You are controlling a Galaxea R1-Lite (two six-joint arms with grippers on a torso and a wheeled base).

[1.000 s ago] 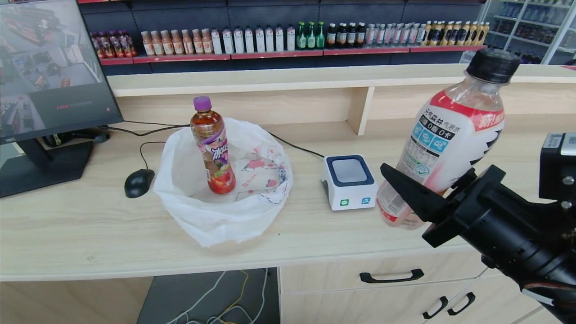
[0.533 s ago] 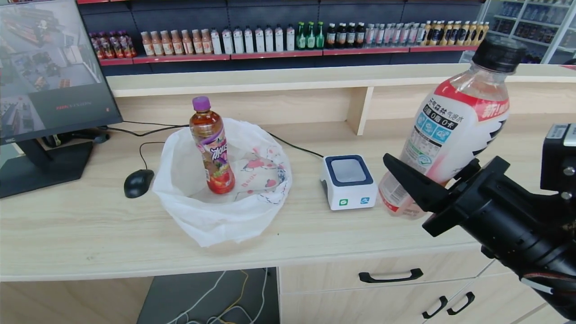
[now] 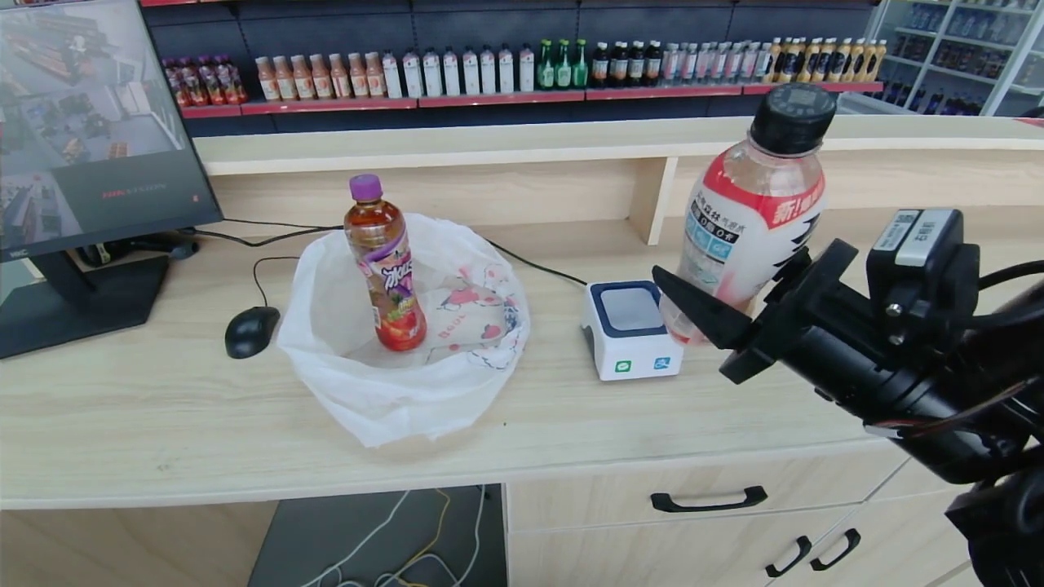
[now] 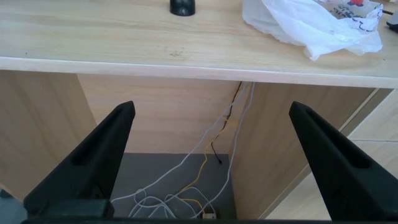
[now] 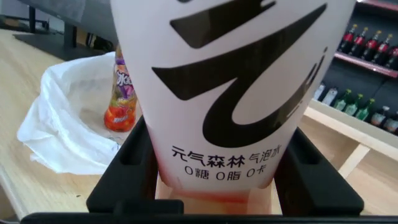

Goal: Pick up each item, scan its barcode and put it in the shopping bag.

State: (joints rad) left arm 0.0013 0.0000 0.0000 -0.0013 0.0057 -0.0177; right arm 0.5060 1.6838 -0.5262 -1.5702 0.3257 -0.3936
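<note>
Right arm (image 3: 922, 383) reaching in from the lower right of the head frame, black right gripper (image 3: 754, 285) at centre right, jaws clamped on the lower body of a nearly upright bottle (image 3: 750, 204), left gripper (image 4: 211, 118) level, fingers spread wide apart

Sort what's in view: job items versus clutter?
Job: white-label bottle held in right gripper; scanner; shopping bag; tea bottle standing in the bag.
Lying about: mouse; monitor; shelf bottles behind the counter.
</note>
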